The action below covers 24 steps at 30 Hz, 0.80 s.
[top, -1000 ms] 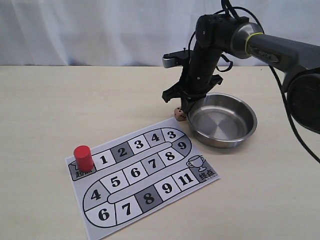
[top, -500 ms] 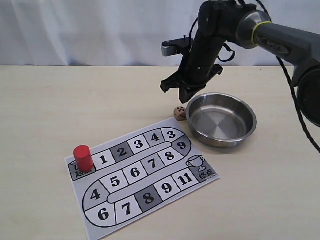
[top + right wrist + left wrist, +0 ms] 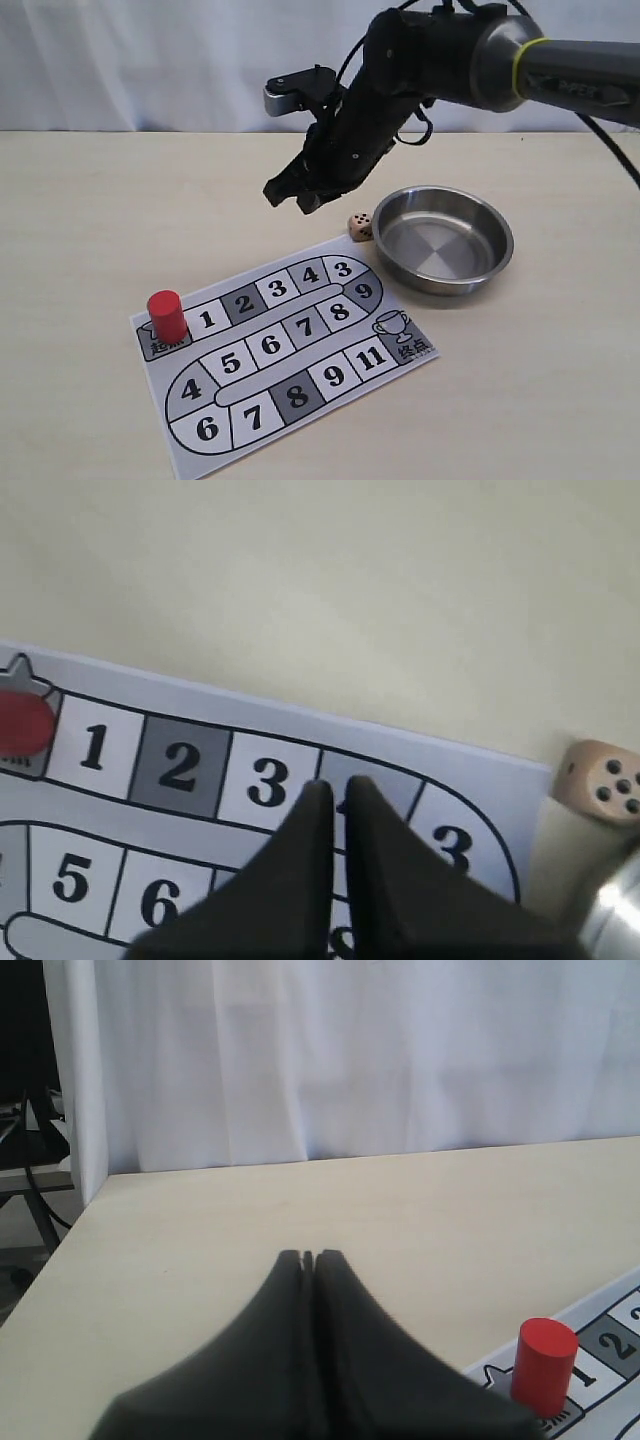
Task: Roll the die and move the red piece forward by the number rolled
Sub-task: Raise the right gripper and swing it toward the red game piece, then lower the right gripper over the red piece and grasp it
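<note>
Right end effector (image 3: 292, 198) pinched closed, empty, airborne; die (image 3: 359, 226) apart on table (image 3: 100, 220), just beside bowl (image 3: 440, 245)

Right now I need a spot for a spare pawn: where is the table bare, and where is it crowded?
Bare: the table left of the board and behind the red piece; also right of the board, in front of the bowl. Crowded: the die sits between bowl and board corner, right gripper nearby.

shiny steel bowl (image 3: 443, 240), wooden die (image 3: 359, 226)
</note>
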Each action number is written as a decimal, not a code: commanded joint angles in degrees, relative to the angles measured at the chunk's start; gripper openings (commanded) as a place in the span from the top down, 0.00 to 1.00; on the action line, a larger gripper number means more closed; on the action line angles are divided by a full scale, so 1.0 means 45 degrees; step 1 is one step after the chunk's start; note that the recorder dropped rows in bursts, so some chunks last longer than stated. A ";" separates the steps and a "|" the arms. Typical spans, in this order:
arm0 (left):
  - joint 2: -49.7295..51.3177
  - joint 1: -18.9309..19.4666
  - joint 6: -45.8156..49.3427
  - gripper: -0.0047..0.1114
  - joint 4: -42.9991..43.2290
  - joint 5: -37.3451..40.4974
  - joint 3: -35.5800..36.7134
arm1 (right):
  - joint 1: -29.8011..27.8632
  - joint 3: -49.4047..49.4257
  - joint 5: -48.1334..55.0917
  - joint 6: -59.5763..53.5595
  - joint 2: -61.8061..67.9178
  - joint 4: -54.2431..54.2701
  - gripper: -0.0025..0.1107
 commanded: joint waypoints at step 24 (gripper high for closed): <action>-0.0031 -0.0039 -0.0075 0.96 -0.0052 -0.0091 0.0047 | -0.0010 0.8873 -0.4126 -2.1215 -0.2338 1.8992 0.94</action>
